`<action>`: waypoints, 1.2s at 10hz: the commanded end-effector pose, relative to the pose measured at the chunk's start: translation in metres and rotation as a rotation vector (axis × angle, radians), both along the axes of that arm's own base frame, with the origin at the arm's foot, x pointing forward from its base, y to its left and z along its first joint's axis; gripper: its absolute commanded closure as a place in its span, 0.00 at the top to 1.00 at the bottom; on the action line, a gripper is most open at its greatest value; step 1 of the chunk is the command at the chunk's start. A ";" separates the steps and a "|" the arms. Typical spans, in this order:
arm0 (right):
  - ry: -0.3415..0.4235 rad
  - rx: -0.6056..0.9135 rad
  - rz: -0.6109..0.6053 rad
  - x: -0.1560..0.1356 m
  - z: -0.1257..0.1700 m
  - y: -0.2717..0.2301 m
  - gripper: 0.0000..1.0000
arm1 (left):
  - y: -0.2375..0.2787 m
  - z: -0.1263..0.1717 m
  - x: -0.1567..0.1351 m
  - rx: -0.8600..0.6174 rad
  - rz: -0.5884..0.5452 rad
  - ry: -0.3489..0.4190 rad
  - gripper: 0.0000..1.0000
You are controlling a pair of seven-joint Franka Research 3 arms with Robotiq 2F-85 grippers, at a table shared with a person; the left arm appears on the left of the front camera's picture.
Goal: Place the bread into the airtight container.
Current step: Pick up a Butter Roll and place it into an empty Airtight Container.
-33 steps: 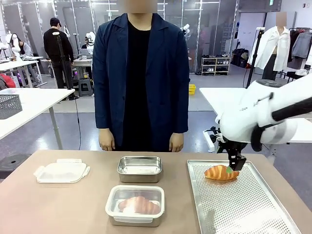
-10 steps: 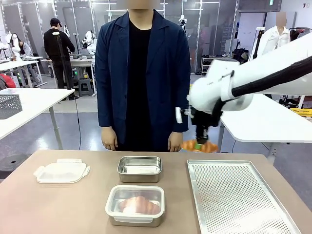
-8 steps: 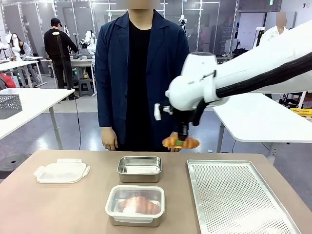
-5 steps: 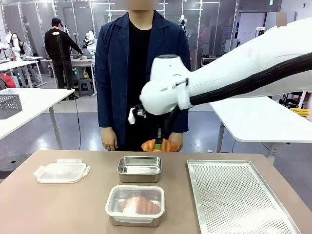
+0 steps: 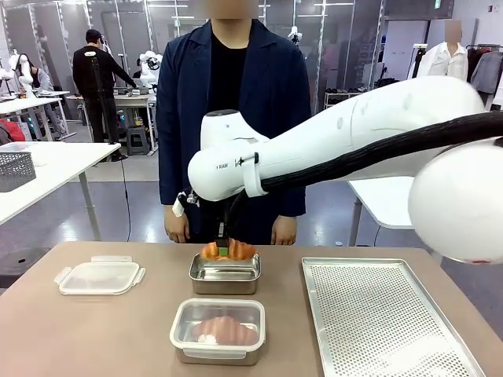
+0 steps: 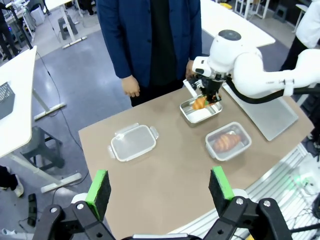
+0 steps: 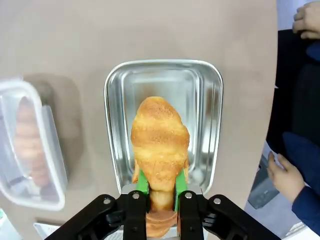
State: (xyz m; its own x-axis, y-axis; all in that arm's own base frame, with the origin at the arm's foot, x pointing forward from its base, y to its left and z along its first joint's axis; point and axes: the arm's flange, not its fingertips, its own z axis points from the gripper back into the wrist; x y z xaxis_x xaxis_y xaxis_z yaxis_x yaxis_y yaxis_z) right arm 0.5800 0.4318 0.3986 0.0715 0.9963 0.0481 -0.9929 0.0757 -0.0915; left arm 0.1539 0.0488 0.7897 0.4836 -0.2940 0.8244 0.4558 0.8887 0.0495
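The right pincer [image 7: 161, 184] is closed on the bread [image 7: 159, 137], held just over the open steel container [image 7: 212, 105] on the desk [image 7: 60, 40], so the placing step is in hand; next, I judge, it must lower and let go. Whether the bread touches the container floor I cannot tell, and its rear end is hidden between the pads [image 7: 142, 184]. The left pincer [image 6: 159, 189] hangs open, high above.

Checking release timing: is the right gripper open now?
No, the right gripper is shut on the croissant, holding it above the steel container.
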 end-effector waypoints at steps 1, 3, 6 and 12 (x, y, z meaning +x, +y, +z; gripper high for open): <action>0.016 -0.023 -0.039 0.007 -0.010 0.009 0.23 | -0.001 0.001 0.000 0.001 -0.005 0.001 1.00; 0.029 0.032 -0.052 0.014 -0.028 0.008 0.70 | -0.001 0.001 0.000 0.001 -0.005 0.001 1.00; 0.034 0.057 -0.025 0.014 -0.030 0.007 1.00 | -0.001 0.001 0.000 0.001 -0.005 0.001 1.00; 0.021 0.051 -0.027 0.015 -0.029 0.005 1.00 | -0.001 0.001 0.000 0.001 -0.005 0.001 1.00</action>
State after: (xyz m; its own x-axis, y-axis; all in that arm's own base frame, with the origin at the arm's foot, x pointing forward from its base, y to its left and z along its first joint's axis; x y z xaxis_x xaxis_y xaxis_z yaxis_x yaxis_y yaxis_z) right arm 0.5955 0.4353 0.3718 0.0974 0.9887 0.1141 -0.9929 0.1045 -0.0577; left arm 0.1539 0.0488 0.7897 0.4837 -0.2940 0.8244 0.4558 0.8887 0.0495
